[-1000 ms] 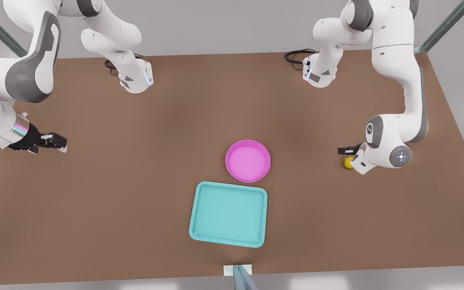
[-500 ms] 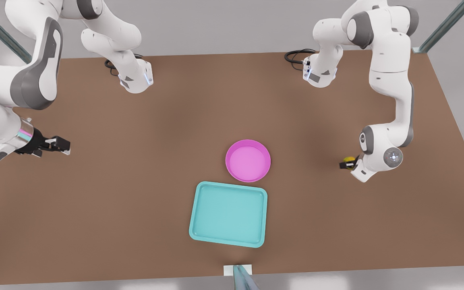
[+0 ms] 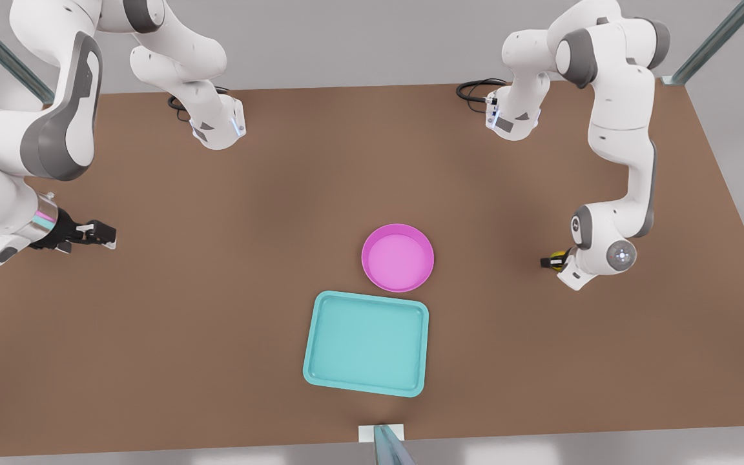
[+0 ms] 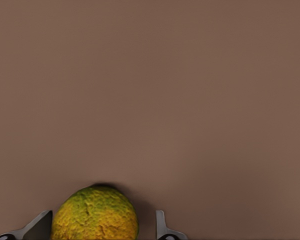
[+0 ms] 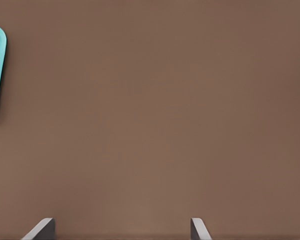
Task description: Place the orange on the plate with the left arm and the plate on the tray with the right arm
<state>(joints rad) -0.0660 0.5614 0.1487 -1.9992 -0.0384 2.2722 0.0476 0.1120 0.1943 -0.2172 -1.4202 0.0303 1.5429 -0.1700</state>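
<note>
Left gripper (image 3: 551,261) is down at the table with its fingers spread around the orange (image 4: 95,213), one finger just off it. Right gripper (image 3: 99,234) waits wide open, plate (image 3: 398,257) and tray (image 3: 366,343) well apart from it.

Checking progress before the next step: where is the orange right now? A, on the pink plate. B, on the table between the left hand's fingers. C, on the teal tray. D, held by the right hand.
B: the orange sits on the table between the left hand fingers, apart from the plate.
</note>
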